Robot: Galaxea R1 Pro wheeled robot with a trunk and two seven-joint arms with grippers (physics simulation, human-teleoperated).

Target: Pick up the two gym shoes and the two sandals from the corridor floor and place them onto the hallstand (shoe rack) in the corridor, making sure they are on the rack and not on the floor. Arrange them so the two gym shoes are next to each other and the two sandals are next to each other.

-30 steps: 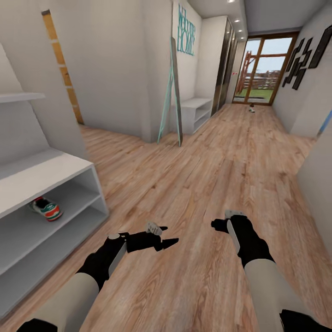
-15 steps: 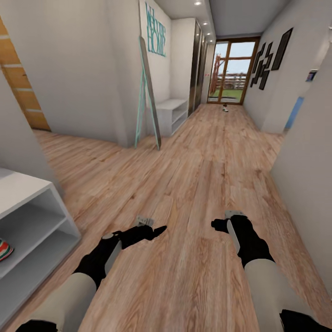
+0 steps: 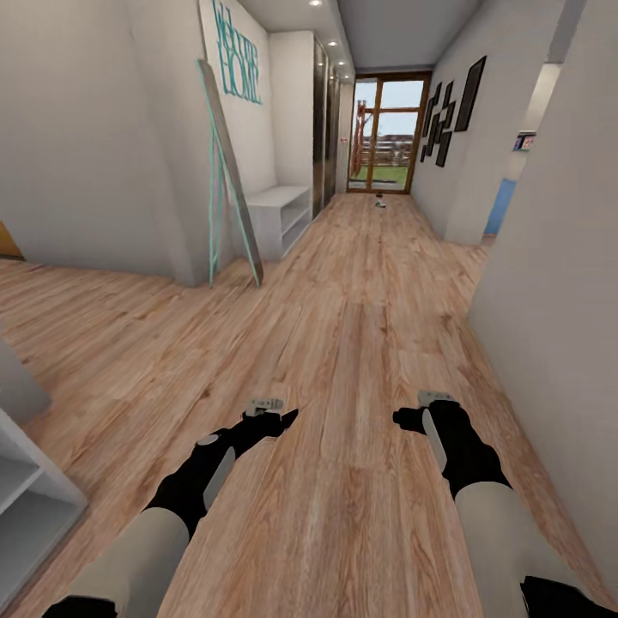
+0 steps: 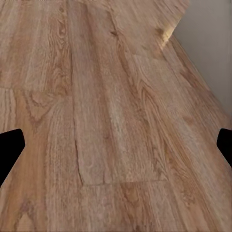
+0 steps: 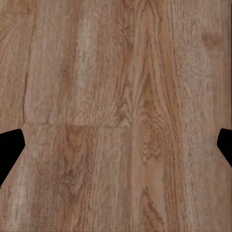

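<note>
Wood-plank corridor floor (image 3: 360, 343) runs from the robot's arms to a glazed door (image 3: 390, 133) at the far end, and both arms are carried low and forward over it, a posture that reads as travelling, not reaching. The left gripper (image 3: 273, 421) and the right gripper (image 3: 410, 418) each hang above bare planks; in the wrist views their dark fingertips (image 4: 10, 147) (image 5: 9, 145) stand at opposite edges with only floor between them, so both are spread wide and hold nothing, likely kept ready for the next pick. At the near left a corner of the hallstand (image 3: 34, 498) shows its pale shelves; no shoe can be seen on the part in view. Far down the corridor, just before the door, a small object (image 3: 379, 203) lies on the floor; it is too small to tell whether it is a gym shoe or a sandal. A second white bench unit (image 3: 279, 210) stands against the left wall beside a leaning mirror (image 3: 230, 176). My judgement is that the robot is between placements, facing toward footwear yet to be fetched.
</note>
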